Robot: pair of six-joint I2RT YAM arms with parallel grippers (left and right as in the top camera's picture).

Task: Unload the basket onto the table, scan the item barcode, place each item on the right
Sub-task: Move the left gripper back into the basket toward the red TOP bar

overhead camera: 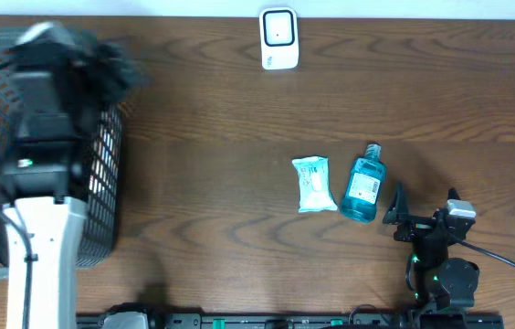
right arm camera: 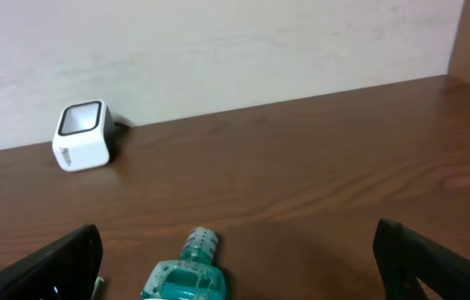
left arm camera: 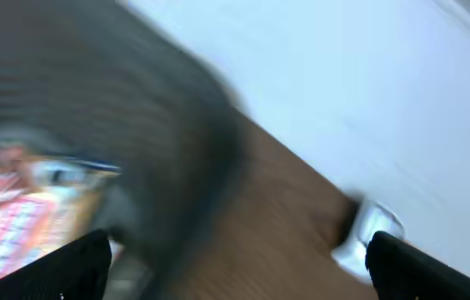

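Left gripper (left arm camera: 239, 260) hung over the grey plastic basket (overhead camera: 104, 178) at the left end of the brown wooden table (overhead camera: 203, 128). Its jaws were spread wide with nothing between them. Wrist view was badly blurred. An orange-and-white printed packet (left arm camera: 14, 221) lay near one finger; contact could not be told.

Right gripper (right arm camera: 237, 243) was also spread wide and empty, just beside the blue clear-plastic mouthwash bottle (overhead camera: 363, 187). The bottle lay flat next to a pale teal wipes packet (overhead camera: 314, 184). The white box-shaped barcode scanner (overhead camera: 278, 38) stood at the far edge, well apart.
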